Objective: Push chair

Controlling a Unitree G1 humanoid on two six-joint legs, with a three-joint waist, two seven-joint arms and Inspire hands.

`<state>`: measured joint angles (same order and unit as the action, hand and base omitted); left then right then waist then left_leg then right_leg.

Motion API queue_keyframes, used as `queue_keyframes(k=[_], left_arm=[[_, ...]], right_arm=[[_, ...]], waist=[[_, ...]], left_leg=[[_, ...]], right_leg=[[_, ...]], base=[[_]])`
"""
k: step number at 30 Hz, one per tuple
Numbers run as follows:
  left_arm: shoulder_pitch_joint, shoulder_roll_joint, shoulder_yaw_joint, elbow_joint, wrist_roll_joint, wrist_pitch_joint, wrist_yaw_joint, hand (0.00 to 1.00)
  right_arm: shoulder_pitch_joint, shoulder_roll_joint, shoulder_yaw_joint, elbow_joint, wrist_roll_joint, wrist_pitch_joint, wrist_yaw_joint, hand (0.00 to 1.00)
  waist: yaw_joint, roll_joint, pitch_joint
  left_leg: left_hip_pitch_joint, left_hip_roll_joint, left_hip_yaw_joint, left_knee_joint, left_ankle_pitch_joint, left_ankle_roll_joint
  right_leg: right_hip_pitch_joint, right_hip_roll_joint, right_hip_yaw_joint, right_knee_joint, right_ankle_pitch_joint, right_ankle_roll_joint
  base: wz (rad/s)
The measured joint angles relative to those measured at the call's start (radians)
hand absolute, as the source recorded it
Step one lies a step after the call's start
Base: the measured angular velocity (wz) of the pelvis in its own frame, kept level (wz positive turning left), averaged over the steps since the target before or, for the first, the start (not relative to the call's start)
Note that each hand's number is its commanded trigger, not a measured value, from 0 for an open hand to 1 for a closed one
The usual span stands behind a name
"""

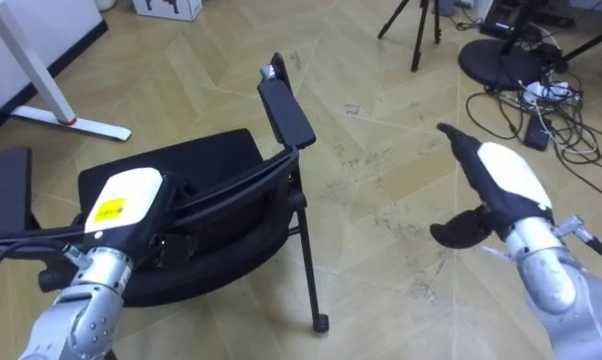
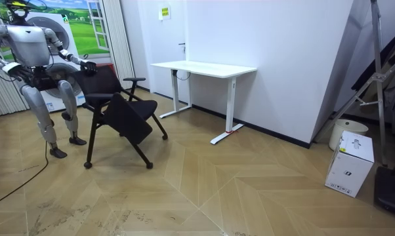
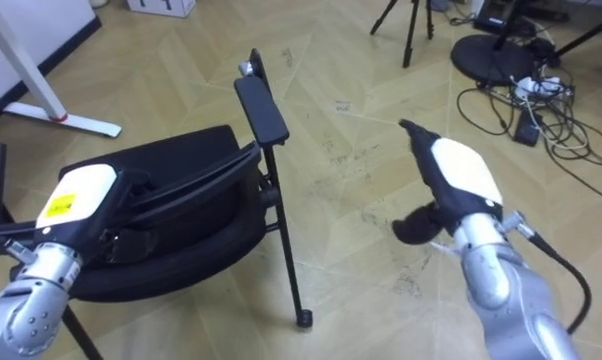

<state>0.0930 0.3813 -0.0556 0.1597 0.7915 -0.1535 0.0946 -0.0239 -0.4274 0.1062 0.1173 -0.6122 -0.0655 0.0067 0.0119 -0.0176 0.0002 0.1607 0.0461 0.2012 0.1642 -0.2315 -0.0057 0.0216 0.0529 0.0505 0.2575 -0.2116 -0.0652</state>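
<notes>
- Black chair (image 1: 216, 180), left robot hand (image 1: 121, 200) on its backrest top, fingers hidden, can't tell grip.
- Right of chair: right robot hand (image 1: 506, 180), fingers straight, holding nothing.

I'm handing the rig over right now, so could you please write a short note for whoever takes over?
Left hand: resting on top of the backrest of the black chair.
Right hand: open, in the air to the chair's right, holding nothing.
Chair: right before the robot, short of the white desk.
Done: contact with the backrest.
To do: pushing the chair, likely toward the desk.
</notes>
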Motion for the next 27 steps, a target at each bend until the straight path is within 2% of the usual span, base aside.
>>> queue_keyframes(k=[5, 8, 13, 16, 20, 24, 27], left_arm=[[-0.009, 0.009, 0.0, 0.0, -0.013, 0.001, -0.018, 1.0], [-0.015, 0.011, -0.001, 0.0, -0.014, 0.002, -0.023, 1.0], [-0.024, 0.015, -0.001, -0.001, -0.02, 0.001, -0.035, 1.0], [-0.037, 0.019, -0.005, 0.002, -0.022, 0.002, -0.043, 1.0], [-0.045, 0.045, -0.012, 0.006, -0.035, 0.0, -0.043, 1.0], [-0.046, 0.073, -0.027, 0.006, -0.054, 0.0, -0.043, 1.0], [-0.046, 0.077, -0.033, 0.004, -0.054, 0.001, -0.042, 1.0]], right_arm=[[-0.002, -0.05, 0.009, -0.123, -0.088, -0.012, 0.007, 0.0], [-0.016, -0.064, 0.014, -0.141, -0.144, -0.035, 0.007, 0.0], [-0.018, -0.086, 0.03, -0.169, -0.179, -0.034, 0.03, 0.0], [-0.042, -0.093, 0.042, -0.186, -0.182, -0.033, 0.06, 0.0], [-0.102, -0.126, 0.09, -0.221, -0.18, -0.033, 0.092, 0.0], [-0.122, -0.128, 0.114, -0.257, -0.178, -0.034, 0.106, 0.0], [-0.126, -0.129, 0.126, -0.267, -0.169, -0.032, 0.107, 0.0]], waist=[[0.008, 0.003, 0.0012], [0.009, 0.002, 0.0019], [0.017, -0.002, 0.0042], [0.023, -0.009, 0.0083], [0.023, -0.019, 0.0132], [0.023, -0.025, 0.0101], [0.024, -0.027, 0.0093]], left_leg=[[-0.002, 0.0, 0.0, 0.0, 0.0, 0.0], [-0.005, 0.0, -0.001, 0.0, 0.0, 0.0], [-0.009, 0.0, 0.0, 0.0, 0.0, 0.0], [-0.007, 0.001, 0.0, 0.0, 0.0, 0.0], [-0.006, 0.002, 0.0, -0.001, 0.0, 0.0], [-0.002, 0.002, -0.004, -0.001, 0.0, 0.0], [0.001, 0.001, -0.013, -0.001, 0.0, 0.0]], right_leg=[[0.004, 0.0, 0.0, 0.0, 0.0, 0.0], [-0.001, 0.0, 0.0, 0.0, 0.0, 0.0], [-0.003, 0.0, -0.001, 0.002, 0.0, 0.0], [-0.003, 0.002, -0.001, 0.003, 0.0, 0.0], [0.0, 0.001, -0.011, 0.002, 0.0, 0.0], [0.007, 0.0, -0.018, -0.002, 0.001, -0.001], [0.012, -0.002, -0.029, -0.002, 0.001, -0.001]], base=[[0.0], [0.0], [0.0], [0.0], [0.02], [0.02], [0.01]])
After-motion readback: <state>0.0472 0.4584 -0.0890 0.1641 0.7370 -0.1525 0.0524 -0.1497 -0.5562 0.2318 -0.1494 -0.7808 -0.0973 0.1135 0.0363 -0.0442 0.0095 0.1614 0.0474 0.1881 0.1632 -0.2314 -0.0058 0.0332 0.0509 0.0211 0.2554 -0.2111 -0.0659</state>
